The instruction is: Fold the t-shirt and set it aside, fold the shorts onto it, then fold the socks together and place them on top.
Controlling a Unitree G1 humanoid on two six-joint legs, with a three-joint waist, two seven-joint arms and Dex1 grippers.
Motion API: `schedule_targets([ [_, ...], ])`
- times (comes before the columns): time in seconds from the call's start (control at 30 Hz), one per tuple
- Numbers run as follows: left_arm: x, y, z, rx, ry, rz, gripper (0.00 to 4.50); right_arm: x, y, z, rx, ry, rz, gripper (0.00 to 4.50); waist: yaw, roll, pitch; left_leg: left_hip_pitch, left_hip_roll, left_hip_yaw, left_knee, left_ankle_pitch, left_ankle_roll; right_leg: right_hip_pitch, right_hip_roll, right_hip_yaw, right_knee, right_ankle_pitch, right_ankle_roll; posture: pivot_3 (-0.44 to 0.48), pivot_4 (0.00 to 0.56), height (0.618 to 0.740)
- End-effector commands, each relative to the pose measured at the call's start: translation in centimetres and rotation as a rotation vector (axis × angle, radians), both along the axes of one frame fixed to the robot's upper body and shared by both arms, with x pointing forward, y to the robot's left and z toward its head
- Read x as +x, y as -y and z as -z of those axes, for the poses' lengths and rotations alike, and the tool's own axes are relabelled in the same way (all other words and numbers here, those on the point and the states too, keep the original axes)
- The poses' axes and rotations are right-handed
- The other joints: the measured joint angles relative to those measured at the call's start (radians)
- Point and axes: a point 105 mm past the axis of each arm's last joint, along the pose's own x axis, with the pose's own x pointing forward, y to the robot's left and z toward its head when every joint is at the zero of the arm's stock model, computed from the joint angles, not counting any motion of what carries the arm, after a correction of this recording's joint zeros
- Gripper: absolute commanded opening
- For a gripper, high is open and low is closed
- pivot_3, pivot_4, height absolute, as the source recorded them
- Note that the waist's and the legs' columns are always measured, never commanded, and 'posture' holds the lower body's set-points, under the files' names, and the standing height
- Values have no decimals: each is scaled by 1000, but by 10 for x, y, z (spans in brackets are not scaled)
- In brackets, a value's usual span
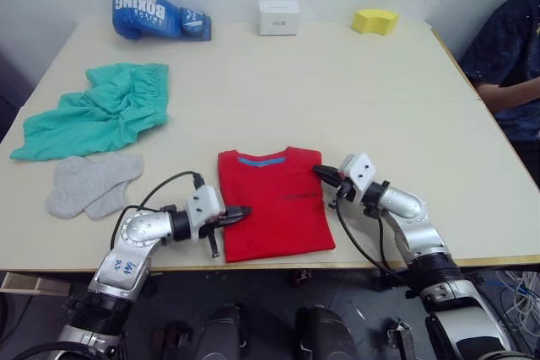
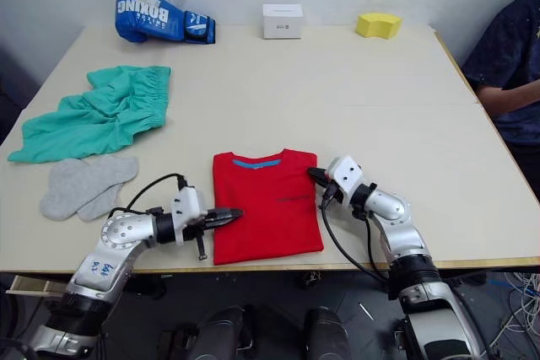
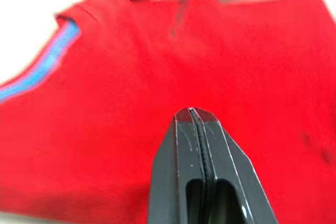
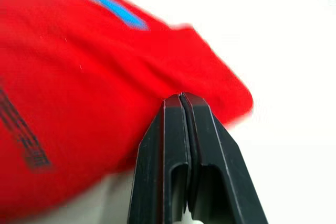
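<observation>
The red t-shirt (image 1: 274, 202) lies folded into a flat rectangle near the table's front edge, its blue neck band facing the far side. My left gripper (image 1: 240, 212) is shut, its tip resting over the shirt's left edge with nothing between the fingers (image 3: 181, 145). At the shirt's far right corner my right gripper (image 1: 322, 172) is shut too, its tip (image 4: 181, 98) right at the cloth's edge. The teal shorts (image 1: 101, 111) lie crumpled at the far left. Just in front of them the grey socks (image 1: 91, 183) overlap each other.
Along the table's far edge sit a blue boxing glove (image 1: 156, 13), a white box (image 1: 279, 17) and a yellow block (image 1: 375, 20). A person (image 1: 515, 65) in dark clothing sits at the right side. Bare tabletop (image 1: 337, 99) stretches beyond the shirt.
</observation>
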Motion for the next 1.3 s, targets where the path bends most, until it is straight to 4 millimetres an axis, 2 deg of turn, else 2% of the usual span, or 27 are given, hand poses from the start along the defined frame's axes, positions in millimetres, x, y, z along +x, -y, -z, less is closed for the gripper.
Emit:
schedule_targets([
  [0.03,17,-4,-25,-69,57,-54,0,-8,-28,-37,53,100,-131,24,-3,0,0,0,0,0,0,0,0,0,0,0,0,0,0,0,150,740],
  [0.13,36,-8,-16,-8,46,-129,0,-15,-52,-27,8,72,-221,24,-11,0,0,0,0,0,0,0,0,0,2,-3,1,0,0,0,150,740],
  [0.2,47,-9,-11,8,46,-188,0,-15,-61,-16,-54,81,-248,24,-13,0,0,0,-1,0,0,0,0,0,3,-5,1,0,0,0,150,740],
  [0.27,55,-10,-8,4,41,-230,0,-12,-63,-9,-92,98,-256,24,-13,0,0,0,-2,1,0,0,0,0,3,-7,1,0,0,0,150,740],
  [0.33,57,-13,0,26,18,-256,0,2,-59,-1,-98,69,-203,24,-14,0,0,-1,-3,1,0,0,1,0,3,-8,2,0,0,0,150,740],
  [0.47,55,-18,15,62,-30,-291,0,34,-35,4,-110,18,-34,24,-16,0,0,0,-5,1,2,0,3,0,2,-8,2,0,1,0,150,740],
  [0.6,48,-20,17,61,-26,-279,0,63,9,-20,-10,15,182,24,-14,0,0,1,-5,0,1,0,2,1,1,-5,2,0,0,0,150,740],
  [0.67,44,-18,13,43,1,-250,0,66,20,-31,30,23,203,24,-16,0,0,1,-5,1,0,0,2,1,1,-3,1,0,0,0,150,740],
  [0.8,31,-4,-18,-84,115,-129,0,59,37,-52,189,-58,115,24,-17,0,0,0,-4,1,0,0,2,1,1,-1,0,0,0,0,150,740],
  [0.9,22,-6,-28,-89,135,-69,0,28,56,-58,177,-242,-68,614,-11,1,0,-3,-2,-1,0,0,2,0,0,-1,1,0,0,0,150,740],
  [1.0,11,-4,-27,-87,109,-16,0,-5,61,-55,126,-479,-163,1605,-9,3,2,-6,-2,-3,1,-1,3,-1,-2,-2,0,0,0,0,150,740],
  [1.1,1,1,-19,-71,77,34,0,-27,59,-43,68,-686,-133,2672,-17,3,1,-5,-2,-3,2,-5,8,0,-4,-3,-5,0,0,0,150,740],
  [1.2,-6,7,-9,-55,46,66,0,-45,43,-30,89,-877,-131,3721,-18,3,1,-5,0,-2,2,-6,7,0,-2,-4,-5,0,0,0,150,740],
  [1.27,-9,9,-5,-51,29,81,0,-53,36,-22,66,-944,-123,4411,-13,3,1,-5,2,-2,1,-6,5,-1,-1,-4,-5,0,0,0,150,740],
  [1.3,-10,10,-5,-49,26,86,0,-56,33,-15,20,-977,-108,4467,-12,3,2,-5,3,-3,1,-6,5,-2,0,-5,-5,0,-1,0,150,740],
])
